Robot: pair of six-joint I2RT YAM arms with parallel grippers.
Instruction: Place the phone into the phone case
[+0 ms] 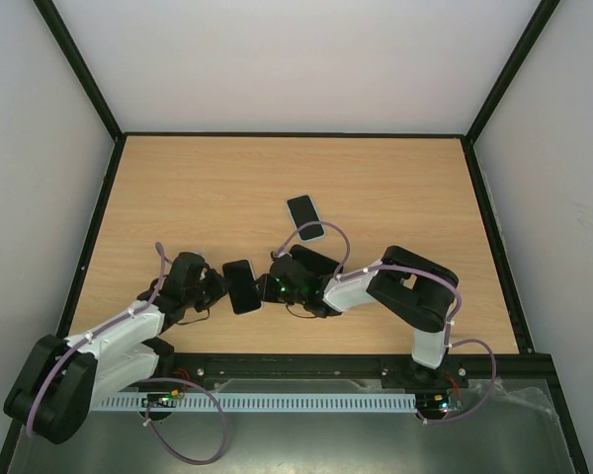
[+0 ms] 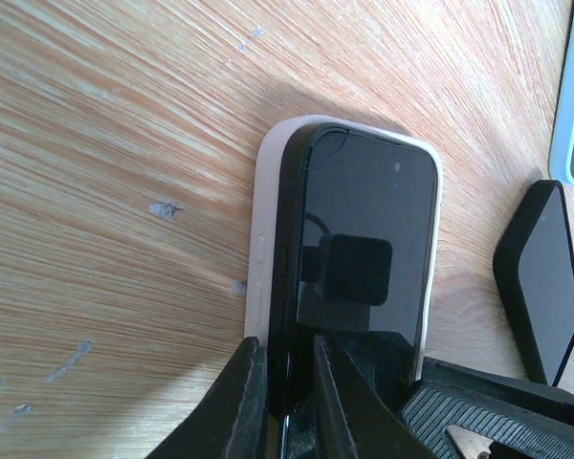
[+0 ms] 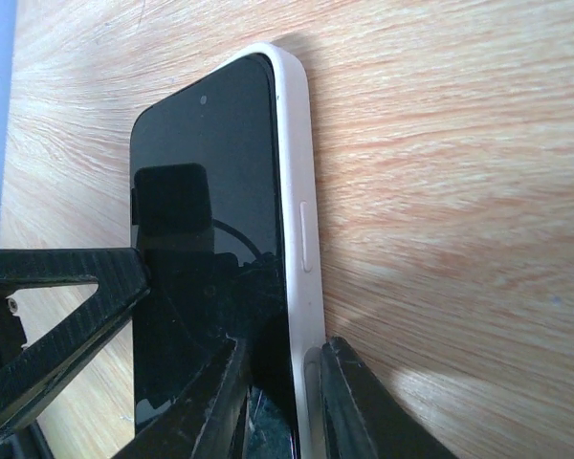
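**Top view:** the left gripper (image 1: 220,288) and right gripper (image 1: 269,286) meet low over the light wooden table (image 1: 395,188), with the black slab phone (image 1: 242,286) between them. A second white-rimmed handset (image 1: 305,217) lies apart from them.

**Left wrist view:** narrow jaws pinch one long edge of the phone, which stands proud of the white soft phone case (image 2: 264,220).

**Right wrist view:** narrow jaws stand part open around the opposite edge, where the case rim sits flush.

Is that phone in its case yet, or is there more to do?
Nearly. The phone already lies inside the white case, and the edge by the right gripper looks seated. The left gripper pinches the opposite edge, which stands proud of the case. Left: pressing that edge in.
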